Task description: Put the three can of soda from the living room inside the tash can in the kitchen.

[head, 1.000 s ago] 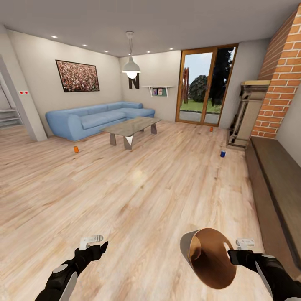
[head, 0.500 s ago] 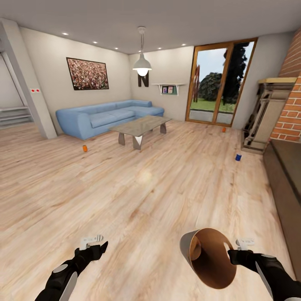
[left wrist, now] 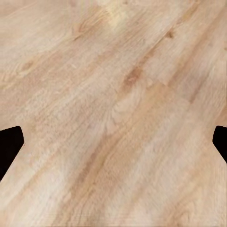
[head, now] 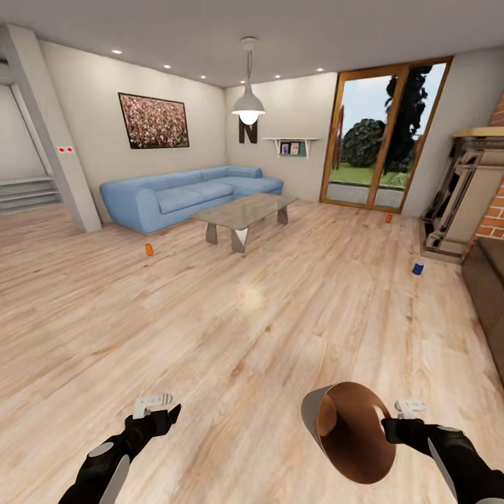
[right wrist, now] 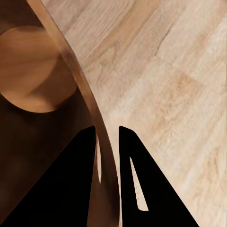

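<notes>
From the head, the right gripper (head: 401, 418) carries the tash can (head: 348, 432) tilted, while three cans (head: 148, 249) dot the floor (head: 231, 329) far ahead. At the left wrist, the fingers (left wrist: 9, 146) are spread, empty. At the right wrist, the fingers (right wrist: 75, 179) pinch the bin's rim (right wrist: 101, 156); it looks stiff and light, best held there.

Two orange cans (head: 148, 249), one blue can (head: 418, 268).

Both our arms low and forward, right claw clamped, left claw spread.

Our left arm reaches forward with its claw (head: 155, 404) empty, the two fingers wide apart in the wrist view. Our right arm mirrors it on the other side; its claw (head: 406, 413) is pinched on the rim of the tash can (head: 350, 430), one finger (right wrist: 71, 184) inside the wall and the other outside.
</notes>
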### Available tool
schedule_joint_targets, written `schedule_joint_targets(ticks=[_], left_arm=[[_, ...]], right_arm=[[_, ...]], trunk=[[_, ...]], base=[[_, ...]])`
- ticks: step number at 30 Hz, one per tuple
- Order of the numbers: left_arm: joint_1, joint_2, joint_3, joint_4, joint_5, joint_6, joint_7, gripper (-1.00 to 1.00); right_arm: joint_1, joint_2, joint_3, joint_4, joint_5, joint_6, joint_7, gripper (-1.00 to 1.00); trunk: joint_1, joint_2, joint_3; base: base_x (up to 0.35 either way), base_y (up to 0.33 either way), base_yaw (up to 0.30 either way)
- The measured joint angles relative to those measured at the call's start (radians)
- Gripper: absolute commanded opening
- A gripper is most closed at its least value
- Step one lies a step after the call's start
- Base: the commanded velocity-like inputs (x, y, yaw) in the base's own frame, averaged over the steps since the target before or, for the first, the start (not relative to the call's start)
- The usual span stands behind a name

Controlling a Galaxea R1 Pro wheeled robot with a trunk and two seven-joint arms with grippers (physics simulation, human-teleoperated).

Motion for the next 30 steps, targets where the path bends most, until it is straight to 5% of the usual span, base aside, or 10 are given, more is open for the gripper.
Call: schedule_joint_targets(ticks=[30], left_arm=[[-0.001, 0.000, 0.000, 0.000, 0.000, 0.000, -0.002, 1.00]], right_arm=[[0.000, 0.014, 0.001, 0.000, 0.002, 0.000, -0.001, -1.00]], trunk=[[0.000, 0.000, -0.003]], base=[[0.282, 0.182, 0.000]])
